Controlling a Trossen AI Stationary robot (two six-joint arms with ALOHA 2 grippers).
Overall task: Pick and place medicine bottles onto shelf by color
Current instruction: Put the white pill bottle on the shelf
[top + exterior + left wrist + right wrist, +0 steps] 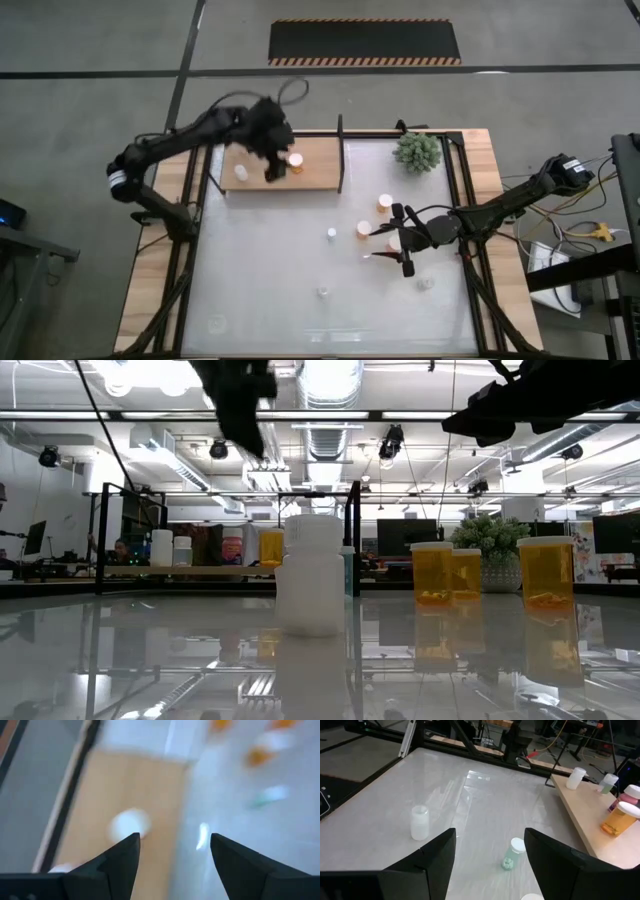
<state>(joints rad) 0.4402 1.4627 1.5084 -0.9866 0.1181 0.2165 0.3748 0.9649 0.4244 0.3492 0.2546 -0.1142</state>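
Observation:
The wooden shelf (318, 172) lies at the table's far left. A white bottle (241, 172) and an orange bottle (295, 160) stand on it. My left gripper (272, 168) hovers open and empty over the shelf, above a white cap (130, 824). My right gripper (403, 242) is open and empty over the table's right half, next to three orange bottles (385, 202) (363, 228) (395, 240). A white bottle (419, 822) and a greenish bottle (512, 854) stand ahead of the right gripper's fingers.
A spiky green plant (418, 150) stands at the far right. White bottles (323, 292) (427, 283) stand toward the near edge. Black frame bars (341, 150) edge the shelf and table. In the right wrist view more bottles (620, 819) (576, 777) show on the shelf.

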